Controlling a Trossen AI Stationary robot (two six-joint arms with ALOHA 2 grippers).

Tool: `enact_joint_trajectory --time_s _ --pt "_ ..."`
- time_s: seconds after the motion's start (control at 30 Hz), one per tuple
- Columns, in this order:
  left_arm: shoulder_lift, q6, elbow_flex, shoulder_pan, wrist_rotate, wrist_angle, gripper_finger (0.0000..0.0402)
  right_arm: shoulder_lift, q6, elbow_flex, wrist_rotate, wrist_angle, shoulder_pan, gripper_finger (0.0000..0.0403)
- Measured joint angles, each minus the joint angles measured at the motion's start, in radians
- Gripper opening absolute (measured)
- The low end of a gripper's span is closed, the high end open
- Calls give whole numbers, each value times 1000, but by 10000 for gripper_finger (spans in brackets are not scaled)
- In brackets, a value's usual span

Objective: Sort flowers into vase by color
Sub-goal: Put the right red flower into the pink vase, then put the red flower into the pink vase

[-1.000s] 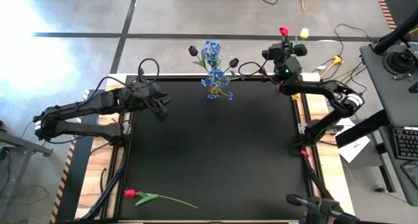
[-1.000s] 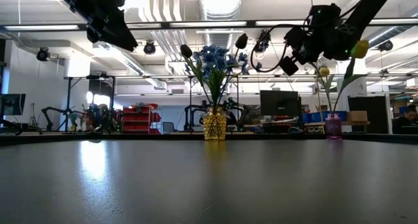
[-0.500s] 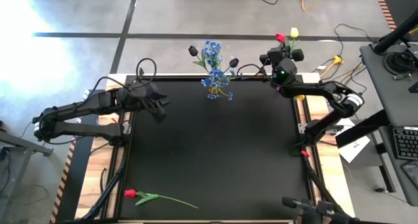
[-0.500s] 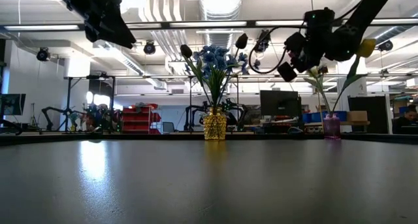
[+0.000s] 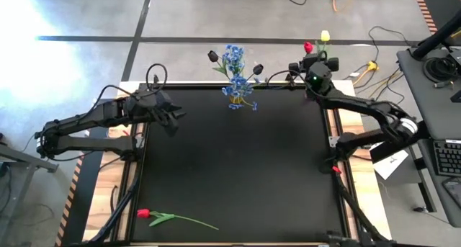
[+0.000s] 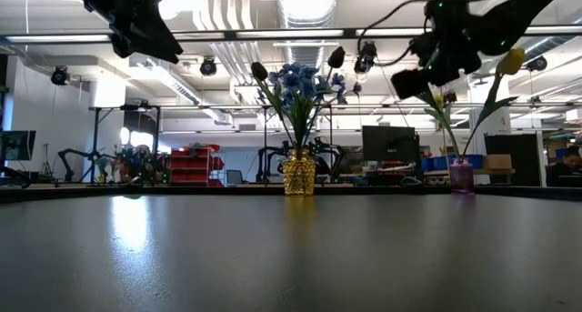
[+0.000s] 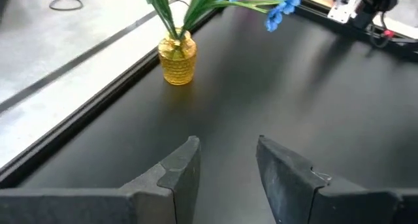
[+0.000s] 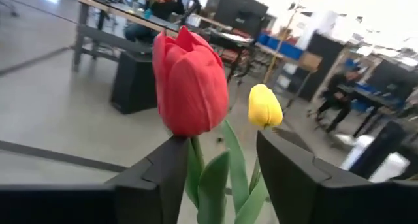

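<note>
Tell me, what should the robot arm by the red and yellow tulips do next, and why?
Probably lift the right gripper up and away. Its fingers stand open around the red tulip's stem, and the tulip stands beside the yellow tulip in the purple vase, so that flower looks delivered. One more red tulip lies at the table's near edge, waiting to be fetched.
</note>
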Motion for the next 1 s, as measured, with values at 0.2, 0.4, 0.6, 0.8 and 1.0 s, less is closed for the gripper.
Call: enact_joint_trajectory --time_s 0.2,0.4,0.6,0.8,1.0 --pt "8 3 0 6 60 1 140 -143 130 0 -34 -181 40 211" --pt "19 24 34 8 138 -43 173 -236 268 32 -107 -383 71 236" --pt "58 112 126 8 136 -147 215 -241 360 106 -192 -626 70 265" --pt "75 117 169 8 138 -209 228 -243 381 186 -211 -781 70 287" --pt "55 117 167 7 211 -227 229 -244 378 309 -216 -934 77 297"
